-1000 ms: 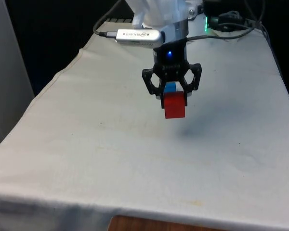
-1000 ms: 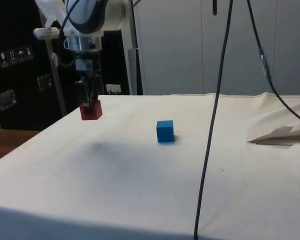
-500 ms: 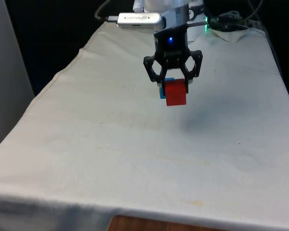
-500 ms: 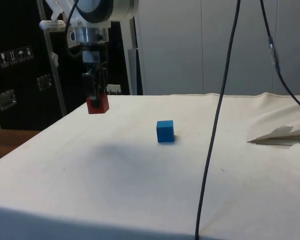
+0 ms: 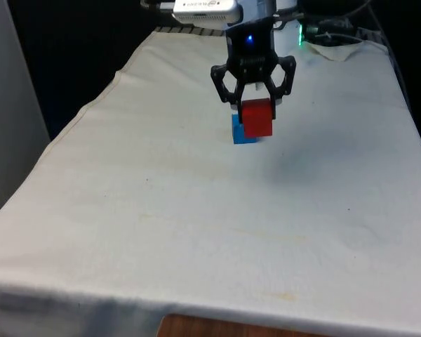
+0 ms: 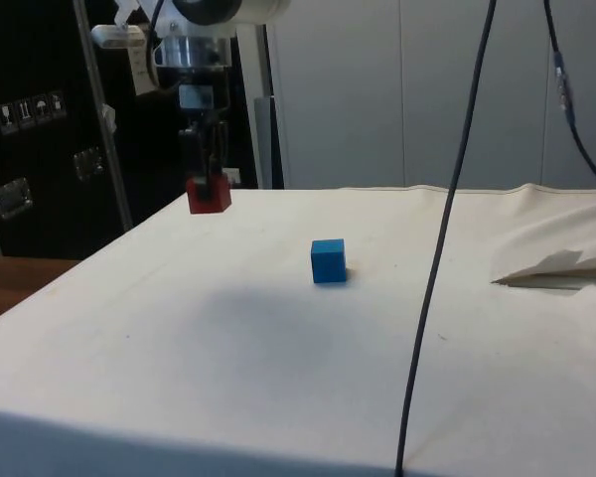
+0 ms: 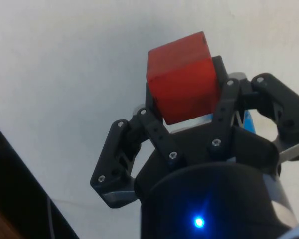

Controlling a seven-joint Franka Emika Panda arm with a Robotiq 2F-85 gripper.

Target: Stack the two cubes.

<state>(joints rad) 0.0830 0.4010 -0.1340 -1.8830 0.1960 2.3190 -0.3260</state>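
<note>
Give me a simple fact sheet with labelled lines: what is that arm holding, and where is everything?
held: red cube, gripped by the tool
height: red cube in the air, above the white cloth
other cube: blue cube, resting on the cloth, apart from the red one
stacked: not yet
also there: hanging black cable

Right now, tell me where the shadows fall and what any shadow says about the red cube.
Front view: a soft grey shadow lies on the cloth to the front view's right of the red cube, detached from it, so the cube hangs in the air in the gripper. Side view: a broad faint shadow spreads beside the blue cube, which casts only a tight one at its base.
</note>
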